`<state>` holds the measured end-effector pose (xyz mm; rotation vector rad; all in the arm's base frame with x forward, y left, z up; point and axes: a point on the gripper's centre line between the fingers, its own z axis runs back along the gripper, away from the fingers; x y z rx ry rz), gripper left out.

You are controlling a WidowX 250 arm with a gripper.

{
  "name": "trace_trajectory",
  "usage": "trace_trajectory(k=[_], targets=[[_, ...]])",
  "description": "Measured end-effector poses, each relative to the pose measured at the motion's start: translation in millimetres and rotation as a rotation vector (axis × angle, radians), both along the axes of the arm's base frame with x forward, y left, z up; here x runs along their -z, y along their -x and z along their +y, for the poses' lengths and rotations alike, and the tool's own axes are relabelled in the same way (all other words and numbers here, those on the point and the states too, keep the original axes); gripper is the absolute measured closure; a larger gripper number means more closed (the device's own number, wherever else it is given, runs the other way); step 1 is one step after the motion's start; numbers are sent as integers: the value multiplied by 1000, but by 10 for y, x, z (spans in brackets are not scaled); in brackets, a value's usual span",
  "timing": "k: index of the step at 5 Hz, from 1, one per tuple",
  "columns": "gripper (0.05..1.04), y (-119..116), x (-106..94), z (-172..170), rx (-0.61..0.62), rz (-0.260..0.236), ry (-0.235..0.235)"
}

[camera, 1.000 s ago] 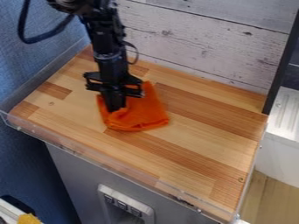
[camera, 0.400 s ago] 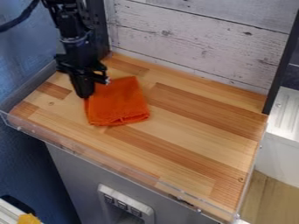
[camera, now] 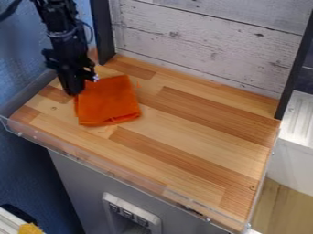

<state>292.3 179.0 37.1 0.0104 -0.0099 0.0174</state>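
Cloth [camera: 109,101], orange and folded roughly square, lies on the striped wooden counter [camera: 202,151]; we see the black pincer [camera: 74,93] at its upper-left corner but cannot tell whether it is clenched.

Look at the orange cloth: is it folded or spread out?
Folded: the orange cloth lies as a compact, squarish pad, with layered edges showing along its near side.

Lab mock-up of a counter, wood-block top [camera: 202,132], clear rim [camera: 116,172], whitewashed plank backdrop [camera: 207,45]
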Motion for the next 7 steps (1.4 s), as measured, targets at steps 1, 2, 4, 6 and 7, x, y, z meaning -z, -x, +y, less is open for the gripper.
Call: trace_trajectory(k=[1,2,4,6,7], targets=[[581,16,-42,-55,-6,38,13],[284,-67,-233,-317,0,49,14],[84,-184,-612,-985,19,30,-14],[85,-155,-748,-1488,20,3,-19],[87,-133,-829,-1654,17,-6,-11]])
